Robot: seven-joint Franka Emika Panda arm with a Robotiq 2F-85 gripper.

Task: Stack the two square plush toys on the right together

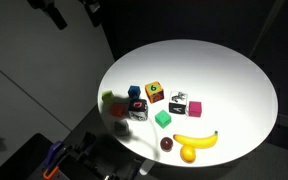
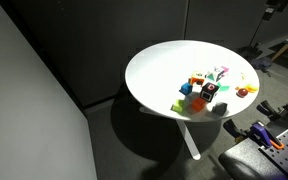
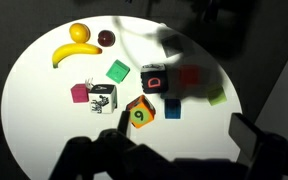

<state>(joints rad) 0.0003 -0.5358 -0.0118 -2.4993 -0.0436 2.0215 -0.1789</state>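
Observation:
A soft cube with orange, green and yellow faces and a "6" (image 3: pixel 141 114) lies near the middle of the white round table (image 3: pixel 44 130); it also shows in an exterior view (image 1: pixel 154 91). A black cube with white marks (image 3: pixel 102 97) lies apart from it, next to a pink cube (image 3: pixel 80 93), and shows in an exterior view (image 1: pixel 178 98). My gripper (image 3: pixel 184 128) is open and empty, high above the table. Its left finger stands beside the "6" cube in the wrist view.
A black cube with a red mark (image 3: pixel 155 79), a blue cube (image 3: pixel 172 108), a red cube (image 3: pixel 192 78) and two green cubes (image 3: pixel 118 70) (image 3: pixel 216 95) lie around. A banana (image 3: pixel 72 52), a yellow fruit (image 3: pixel 79 31) and a dark red fruit (image 3: pixel 106 38) lie near the rim.

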